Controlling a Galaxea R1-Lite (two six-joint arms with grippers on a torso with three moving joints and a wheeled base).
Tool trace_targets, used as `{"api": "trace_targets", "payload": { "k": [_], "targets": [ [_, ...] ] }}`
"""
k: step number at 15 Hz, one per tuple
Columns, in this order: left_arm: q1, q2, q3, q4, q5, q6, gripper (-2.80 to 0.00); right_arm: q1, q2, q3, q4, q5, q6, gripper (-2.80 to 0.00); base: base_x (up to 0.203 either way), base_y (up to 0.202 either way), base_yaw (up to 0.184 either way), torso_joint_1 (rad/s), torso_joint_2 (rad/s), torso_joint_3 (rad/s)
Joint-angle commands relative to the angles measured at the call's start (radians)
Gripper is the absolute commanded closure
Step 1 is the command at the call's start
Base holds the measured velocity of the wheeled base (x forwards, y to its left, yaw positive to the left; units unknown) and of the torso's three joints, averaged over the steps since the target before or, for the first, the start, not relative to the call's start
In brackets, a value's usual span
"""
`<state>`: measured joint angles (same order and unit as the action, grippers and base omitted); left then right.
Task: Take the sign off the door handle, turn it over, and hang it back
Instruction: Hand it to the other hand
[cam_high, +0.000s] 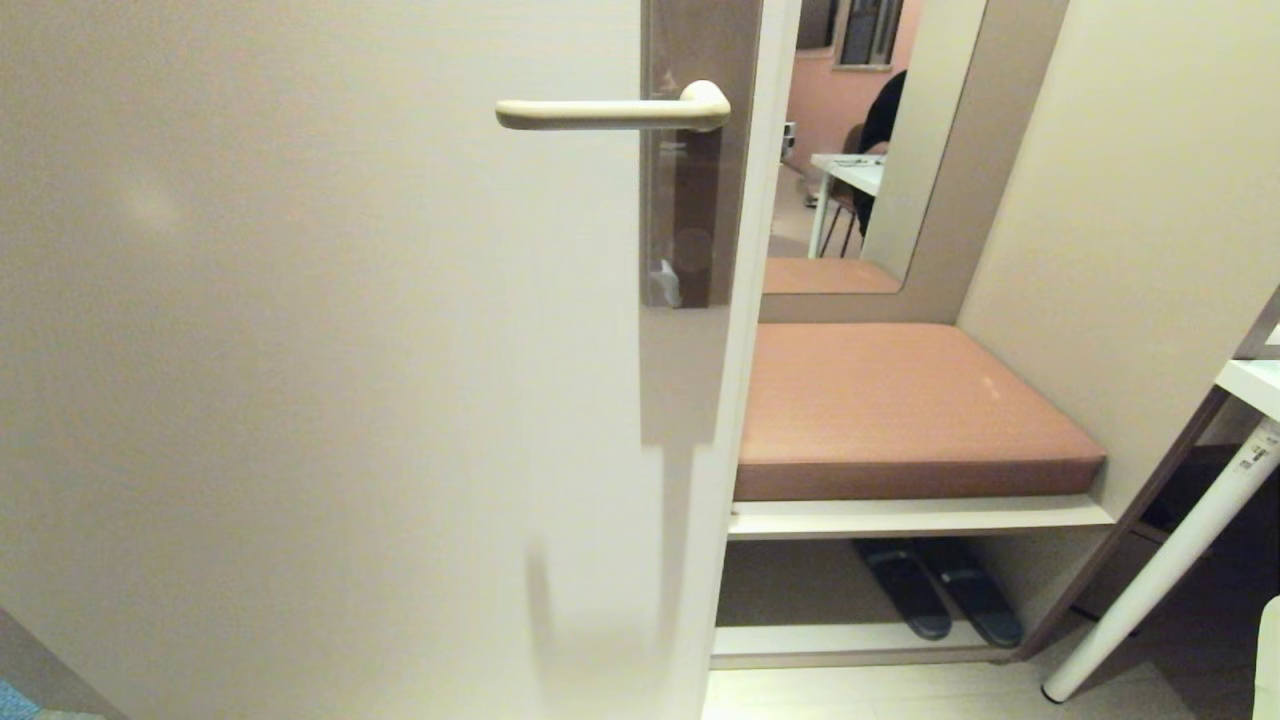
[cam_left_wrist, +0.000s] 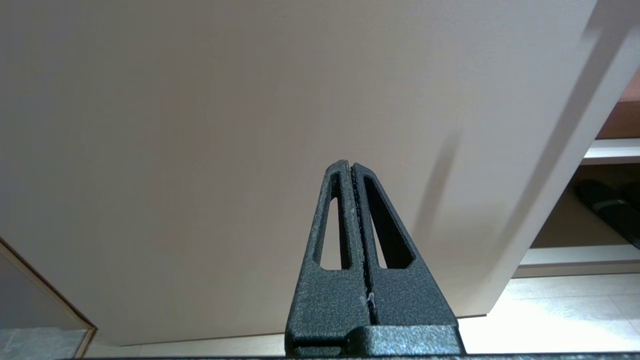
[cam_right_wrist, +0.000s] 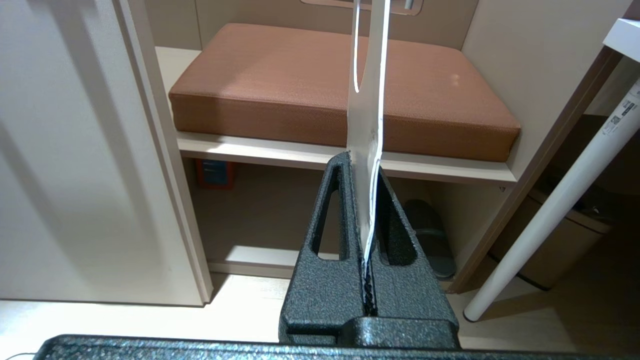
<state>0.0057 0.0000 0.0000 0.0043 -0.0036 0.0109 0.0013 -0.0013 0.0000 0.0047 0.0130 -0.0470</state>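
Only the right wrist view shows the sign (cam_right_wrist: 367, 95): the right end effector (cam_right_wrist: 363, 165) is clenched on its lower end, the card edge-on, rising in front of the brown cushion (cam_right_wrist: 280, 85). The head view shows neither arm, only the door handle (cam_high: 610, 112) bare on its brown backplate (cam_high: 695, 200). The left wrist view has the left end effector (cam_left_wrist: 350, 166) clenched on nothing, facing the beige door (cam_left_wrist: 225, 125). Two dark slippers (cam_high: 940, 590) lie on the shelf under the cushion; one white table leg (cam_high: 1165, 560) stands at the right
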Motion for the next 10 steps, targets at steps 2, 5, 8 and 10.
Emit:
{"api": "trace_targets", "payload": {
  "k": [2,5,8,10],
  "targets": [
    [0.0,0.0,0.0,0.0,0.002,-0.006,0.0,0.0,0.001,0.0,0.0,0.001,-0.001,0.0,0.0,0.0,0.0,0.0,0.0,0.0],
    [0.0,0.0,0.0,-0.001,0.002,-0.006,0.0,0.0,0.001,0.0,0.0,0.001,-0.001,0.0,0.0,0.0,0.0,0.0,0.0,0.0],
    [0.0,0.0,0.0,-0.003,0.001,-0.003,0.0,0.0,0.001,0.0,0.0,0.001,-0.001,0.0,0.0,0.0,0.0,0.0,0.0,0.0],
    [0.0,0.0,0.0,-0.003,0.002,-0.006,0.0,0.0,0.001,0.0,0.0,0.001,-0.001,0.0,0.0,0.0,0.0,0.0,0.0,0.0]
  ]
}}
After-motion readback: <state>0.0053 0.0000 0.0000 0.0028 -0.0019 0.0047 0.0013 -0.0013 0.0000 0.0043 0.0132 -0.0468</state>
